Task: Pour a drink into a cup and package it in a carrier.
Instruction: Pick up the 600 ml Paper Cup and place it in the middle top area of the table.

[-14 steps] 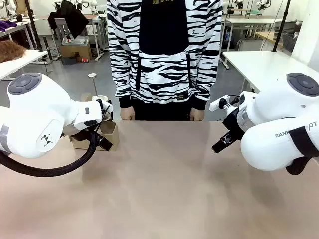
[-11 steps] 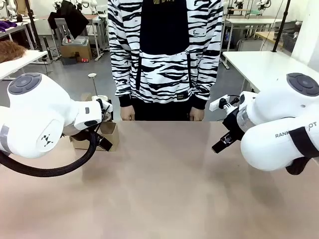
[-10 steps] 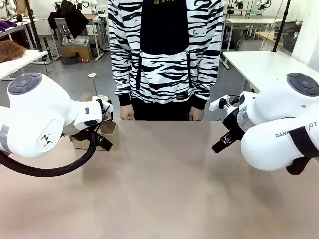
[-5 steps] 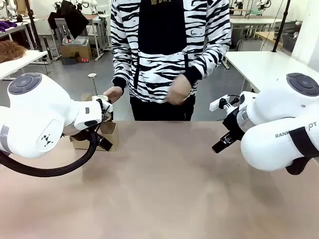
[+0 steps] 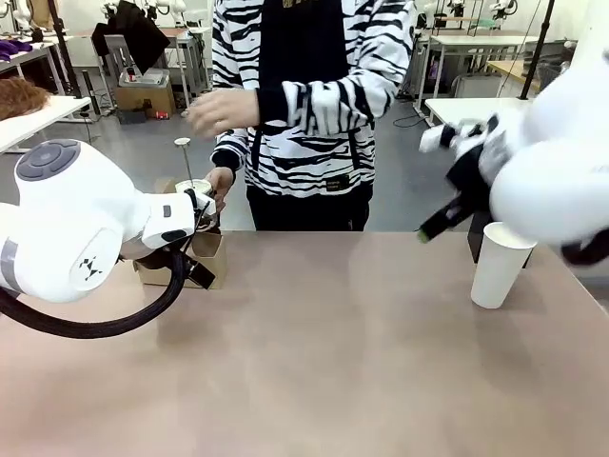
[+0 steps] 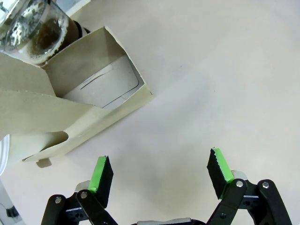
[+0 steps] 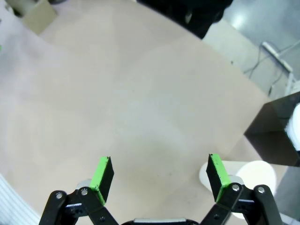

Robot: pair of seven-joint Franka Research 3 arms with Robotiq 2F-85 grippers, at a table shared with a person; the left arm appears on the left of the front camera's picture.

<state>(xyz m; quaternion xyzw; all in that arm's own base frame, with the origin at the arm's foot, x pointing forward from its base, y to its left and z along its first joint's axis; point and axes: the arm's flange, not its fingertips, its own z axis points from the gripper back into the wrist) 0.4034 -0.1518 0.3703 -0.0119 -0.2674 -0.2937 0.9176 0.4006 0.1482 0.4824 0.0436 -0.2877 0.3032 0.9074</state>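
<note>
I am in a big lab room for robots (a bit like a workshop). Past my brown table [image 5: 314,371] I see a shiny grey floor [image 5: 400,190], more white tables [image 5: 476,112] on both sides, and tall black poles [image 5: 538,43] beside them.

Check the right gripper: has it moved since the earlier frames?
Yes. The right gripper has risen: its tip, earlier below the table's far edge in the front view, now sits level with it, uncovering the white paper cup.
</note>
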